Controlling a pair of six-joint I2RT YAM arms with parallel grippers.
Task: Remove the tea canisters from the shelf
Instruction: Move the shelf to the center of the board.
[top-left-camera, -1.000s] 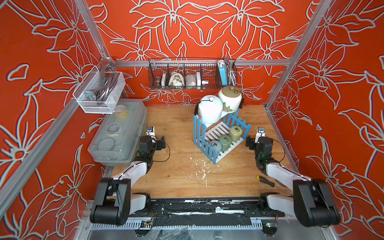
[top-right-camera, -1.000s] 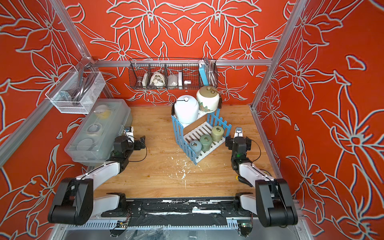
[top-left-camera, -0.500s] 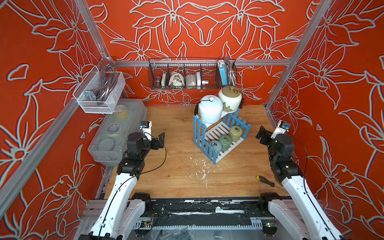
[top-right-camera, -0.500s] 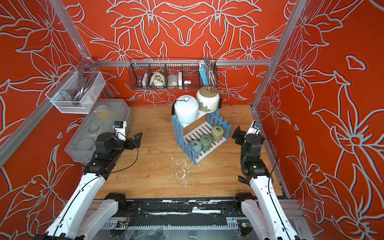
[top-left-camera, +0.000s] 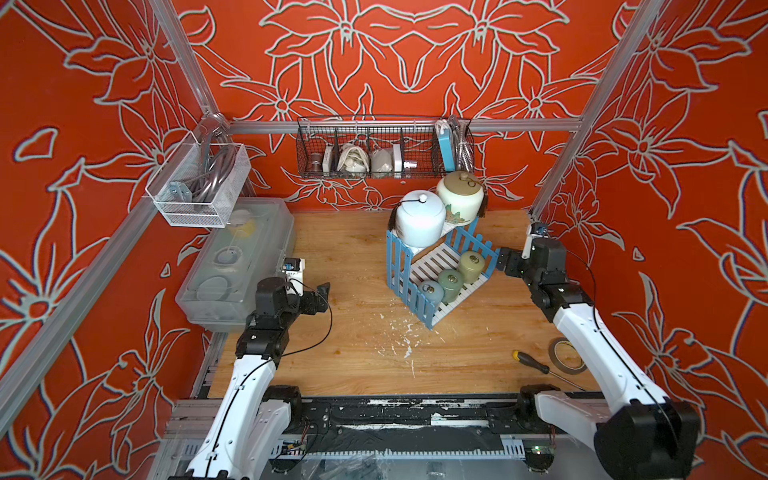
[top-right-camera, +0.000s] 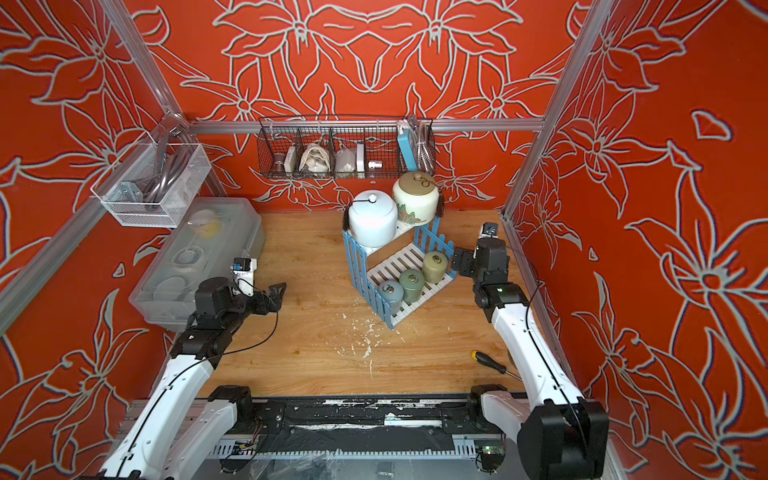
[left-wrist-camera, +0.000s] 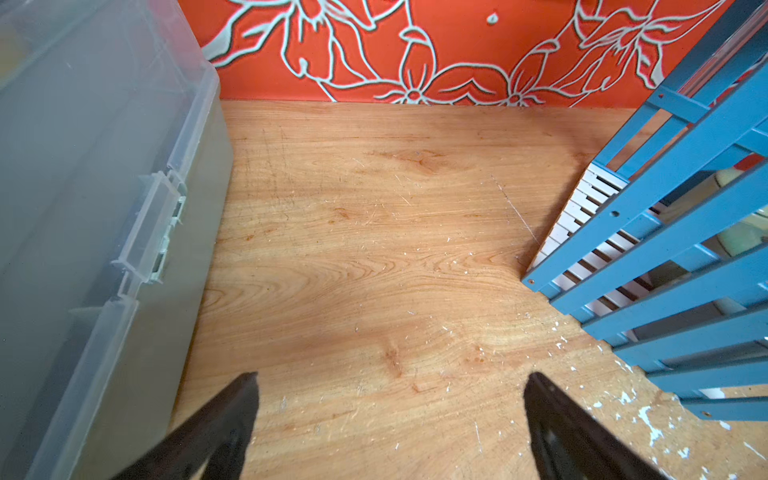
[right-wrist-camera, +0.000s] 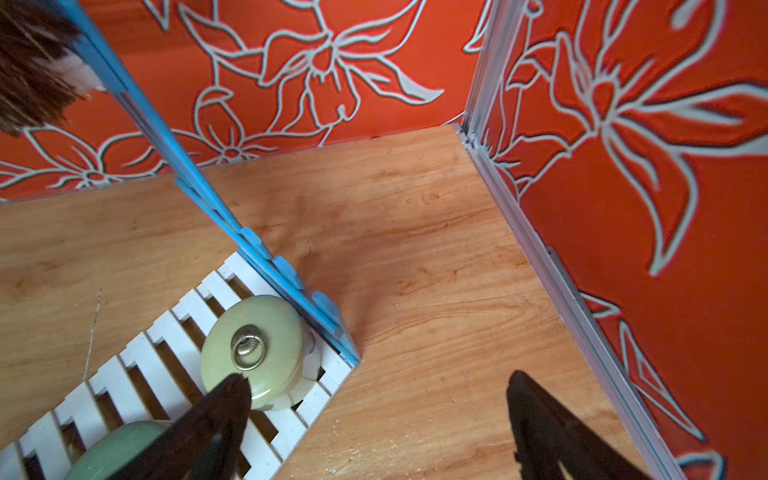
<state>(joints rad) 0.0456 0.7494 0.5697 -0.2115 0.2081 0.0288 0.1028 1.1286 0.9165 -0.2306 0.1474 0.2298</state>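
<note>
- Tabletop (top-left-camera: 353, 257): scratched wood, white flecks before the shelf (top-left-camera: 399, 266); orange floral walls (top-left-camera: 395, 62).
- Five tea canisters (top-left-camera: 419, 224): two large on the shelf's top tier, three small below.
- Empty left gripper (left-wrist-camera: 390, 378) and right gripper (right-wrist-camera: 378, 376), jaws apart, flank the shelf.

Shelf (top-left-camera: 437, 261): just beside right gripper (top-left-camera: 502, 261), well apart from left gripper (top-left-camera: 323, 291). Upper tier: two large canisters (top-left-camera: 419, 222). Lower tier: three small canisters (top-left-camera: 451, 284), in a row.
</note>
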